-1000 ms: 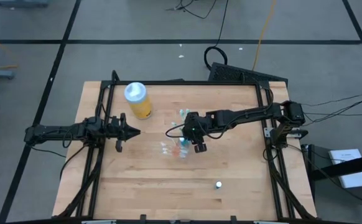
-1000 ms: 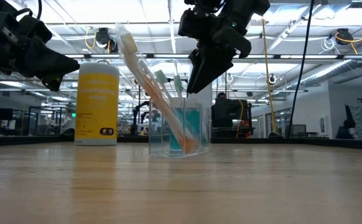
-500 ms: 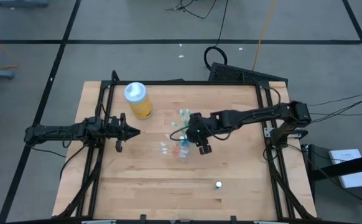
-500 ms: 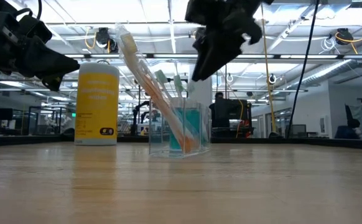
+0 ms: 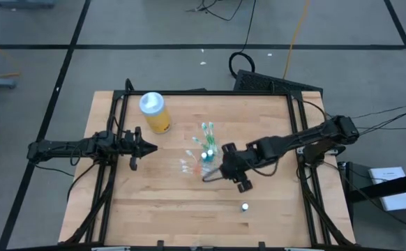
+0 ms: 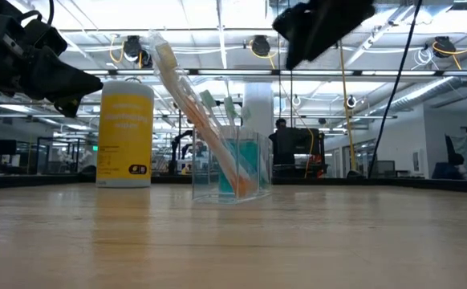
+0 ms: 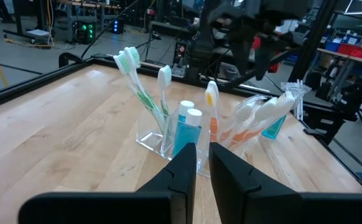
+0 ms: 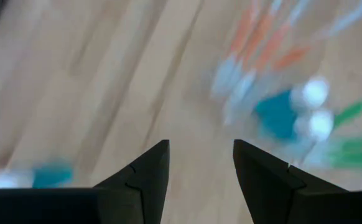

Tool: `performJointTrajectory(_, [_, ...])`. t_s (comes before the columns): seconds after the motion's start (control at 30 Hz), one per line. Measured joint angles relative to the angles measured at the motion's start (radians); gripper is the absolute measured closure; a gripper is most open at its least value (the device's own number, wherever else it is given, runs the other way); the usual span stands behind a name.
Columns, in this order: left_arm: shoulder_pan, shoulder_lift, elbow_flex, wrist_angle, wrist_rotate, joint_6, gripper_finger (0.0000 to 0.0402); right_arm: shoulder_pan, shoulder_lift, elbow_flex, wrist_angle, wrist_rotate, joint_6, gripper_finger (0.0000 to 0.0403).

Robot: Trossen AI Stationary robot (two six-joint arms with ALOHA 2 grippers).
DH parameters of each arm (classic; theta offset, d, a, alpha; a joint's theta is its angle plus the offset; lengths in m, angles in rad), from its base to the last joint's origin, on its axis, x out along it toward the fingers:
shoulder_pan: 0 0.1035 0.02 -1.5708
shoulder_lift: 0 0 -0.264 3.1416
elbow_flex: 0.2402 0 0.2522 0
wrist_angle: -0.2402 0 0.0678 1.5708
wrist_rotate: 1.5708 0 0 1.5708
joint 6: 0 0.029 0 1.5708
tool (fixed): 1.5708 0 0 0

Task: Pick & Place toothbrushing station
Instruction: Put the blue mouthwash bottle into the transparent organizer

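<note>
The clear plastic cup [image 5: 203, 162] stands on its base near the table's middle and also shows in the low view [image 6: 232, 164]. It holds green toothbrushes [image 7: 134, 81], an orange one [image 7: 211, 99], wrapped ones leaning out [image 7: 262, 115] and two teal white-capped tubes [image 7: 187, 127]. My right gripper [image 5: 241, 183] is open and empty, above the table, to the near right of the cup. My left gripper [image 5: 151, 147] is shut and empty, left of the cup, its fingers pointing at the cup. A lone teal tube [image 5: 245, 207] stands upright near the front edge.
A yellow bottle with a pale blue lid [image 5: 154, 111] stands at the far left of the table. Black frame rails [image 5: 112, 174] run along the table's left and right edges. Bare wood lies toward the near left corner [image 5: 154, 209].
My right gripper has gone from just above the cup toward the table's near right, rising as it went, and touches nothing. The cup and its toothbrushes stand as before. The left arm has kept still.
</note>
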Motion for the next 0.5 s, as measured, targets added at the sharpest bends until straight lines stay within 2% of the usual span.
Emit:
performJointTrajectory(0.27, [0.000,0.000,0.000,0.000,0.000,0.000,0.0353,0.136,-0.025,-0.002,-0.101,0.000,0.173,0.0234])
performJointTrajectory(0.5, [0.000,0.000,0.000,0.000,0.000,0.000,0.0353,0.290,-0.024,-0.001,-0.075,0.008,0.279,0.0231])
